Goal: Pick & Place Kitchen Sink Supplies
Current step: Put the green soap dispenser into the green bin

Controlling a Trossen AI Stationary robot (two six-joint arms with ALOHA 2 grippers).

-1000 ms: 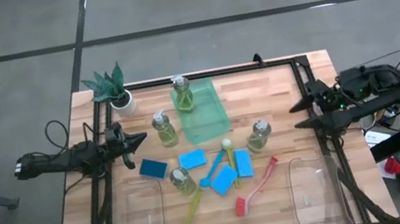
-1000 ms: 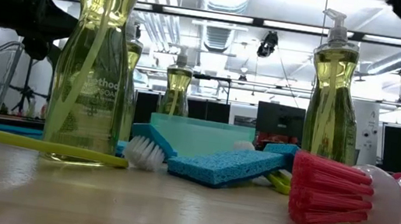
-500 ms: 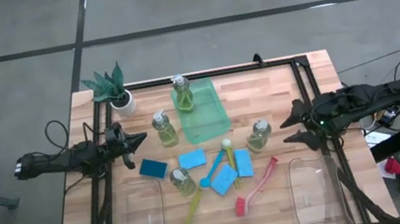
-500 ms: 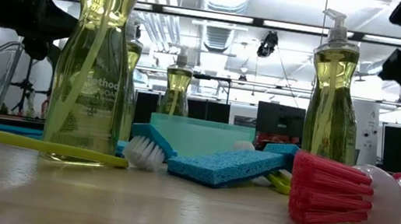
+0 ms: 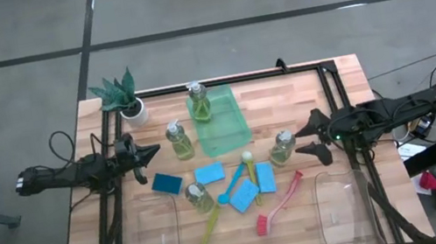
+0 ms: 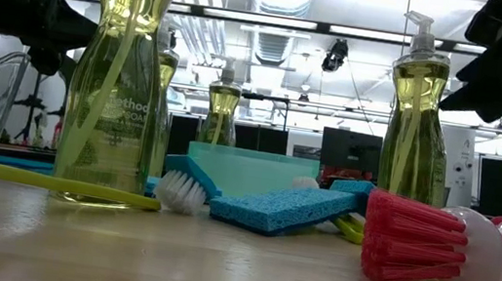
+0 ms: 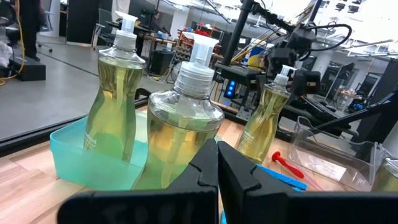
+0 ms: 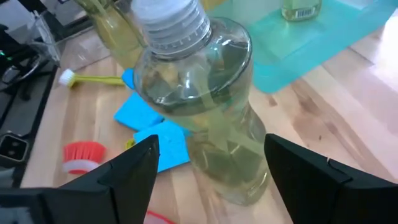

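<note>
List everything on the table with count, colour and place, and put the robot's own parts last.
Soap bottles: four, clear with yellow-green liquid; one in the green tray, one left of the tray, one at centre front, one on the right.
Sponges: four, blue, clustered at centre.
Brushes: four; two yellow-green, one blue, one red, among the sponges.
Tray: one, translucent green, back centre.
Bins: two, clear; front left, front right.
Plant: one, teal leaves, white pot, back left corner.
Left pincer: shut, at the table's left edge.
Right pincer: open, level with the right bottle.
</note>
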